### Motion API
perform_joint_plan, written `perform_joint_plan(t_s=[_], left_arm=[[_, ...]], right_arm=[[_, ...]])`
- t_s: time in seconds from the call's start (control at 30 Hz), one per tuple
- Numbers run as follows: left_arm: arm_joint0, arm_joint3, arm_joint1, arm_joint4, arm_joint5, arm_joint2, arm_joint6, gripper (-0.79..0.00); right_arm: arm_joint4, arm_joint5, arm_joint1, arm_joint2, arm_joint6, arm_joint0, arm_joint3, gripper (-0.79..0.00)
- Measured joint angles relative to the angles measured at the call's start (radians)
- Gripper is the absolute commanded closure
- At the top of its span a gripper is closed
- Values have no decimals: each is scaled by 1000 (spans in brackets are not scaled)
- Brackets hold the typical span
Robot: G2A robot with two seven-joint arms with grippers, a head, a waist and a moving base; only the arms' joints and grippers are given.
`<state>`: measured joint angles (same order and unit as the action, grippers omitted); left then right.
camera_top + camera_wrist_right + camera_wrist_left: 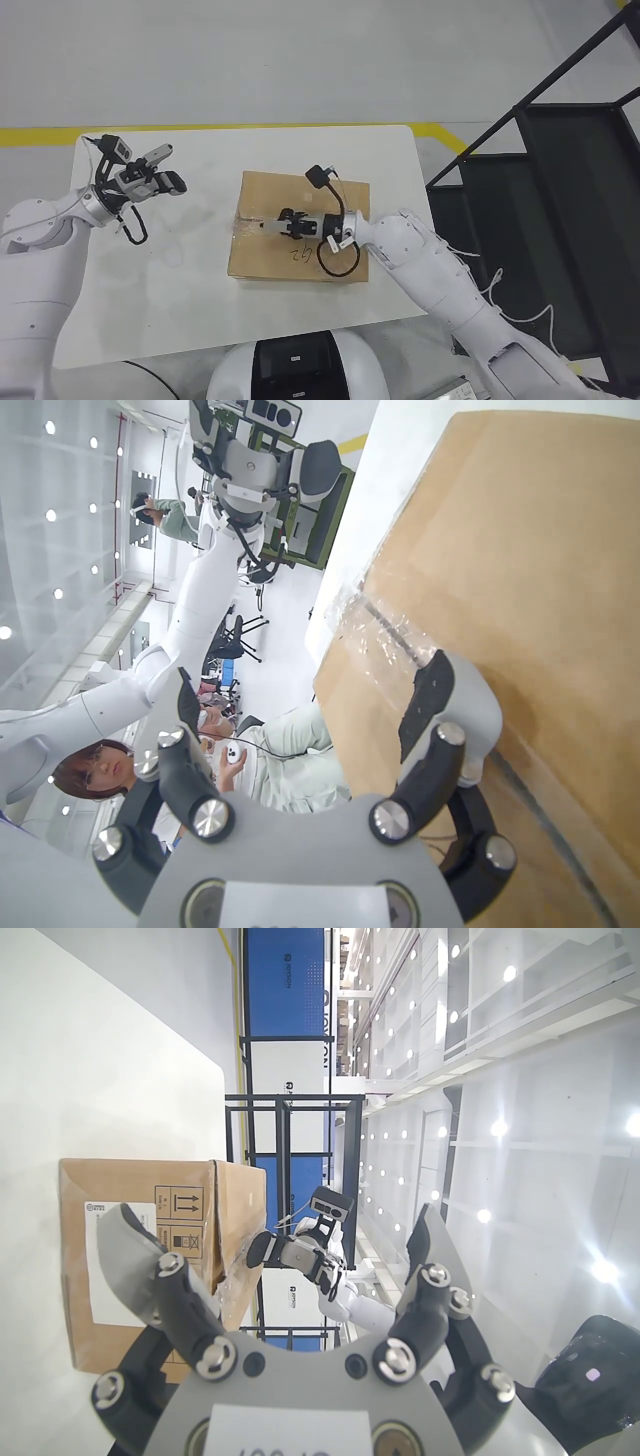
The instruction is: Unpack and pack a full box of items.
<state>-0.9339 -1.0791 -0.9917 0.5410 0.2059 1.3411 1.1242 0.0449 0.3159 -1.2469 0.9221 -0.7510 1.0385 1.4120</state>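
Wide white table (190, 290) in front of us, and sitting on its middle, a little towards the right side, is the brown cardboard box (275, 205). It lies flat with its flaps shut and the long seam running across the top.

Over to the right gripper (272, 227): it is moving low over the top of the box, near the left end of that seam. The claw is spread wide with nothing between the fingers. In the right wrist view one dark finger pad (430, 695) sits right on the cardboard beside the seam, and the other finger is raised up above the box top.

Now the left gripper (168, 168): it is up over the left part of the table, well apart from the box, pointing across at it. This claw is spread open too, holding nothing at all.

Down to the smaller details. A strip of clear tape (380, 635), wrinkled and shiny, covers the end of the seam and wraps down over the box edge, just ahead of that finger pad. On the side of the box facing the left arm there is a white label (107, 1303), with printed handling marks just beside it.
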Motion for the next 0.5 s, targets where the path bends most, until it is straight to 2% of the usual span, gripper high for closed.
perform_joint_plan(t_s=[0.5], left_arm=[[-55, -24, 15, 19, 1, 66, -14, -785]], right_arm=[[20, -3, -83, -182, 34, -164, -122, -785]])
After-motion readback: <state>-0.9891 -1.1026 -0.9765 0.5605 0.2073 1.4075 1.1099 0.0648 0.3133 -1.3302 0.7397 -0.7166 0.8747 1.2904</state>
